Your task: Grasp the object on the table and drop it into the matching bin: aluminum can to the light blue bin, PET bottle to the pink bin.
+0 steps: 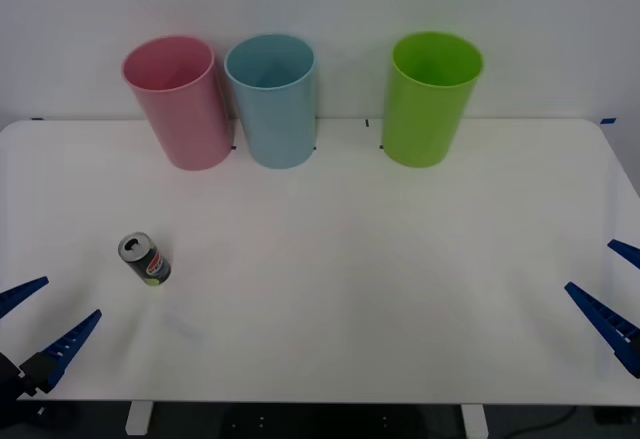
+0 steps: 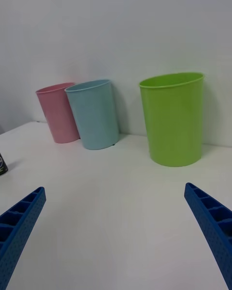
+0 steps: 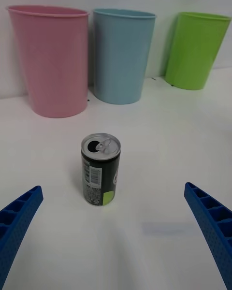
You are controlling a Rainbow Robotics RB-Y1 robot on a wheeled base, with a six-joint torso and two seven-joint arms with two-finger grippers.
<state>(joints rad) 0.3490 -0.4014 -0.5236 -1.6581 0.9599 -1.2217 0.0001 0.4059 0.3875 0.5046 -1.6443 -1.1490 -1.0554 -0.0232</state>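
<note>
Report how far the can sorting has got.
Nothing is done yet: the aluminum can stands upright on the table, untouched. In hand: the left pincer is open at the near left edge, lined up with the can ahead of it; the right pincer waits open at the near right edge. Left: grasp the can, carry it to the light blue bin beside the pink bin, and drop it in.

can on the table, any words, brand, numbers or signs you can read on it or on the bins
None can be read.
can: a white barcode panel and a red and green label patch, print too small and blurred to read.
pink bin, light blue bin, green bin: plain, no text or signs.
table: no writing, just small dark marks near the bins.
</note>
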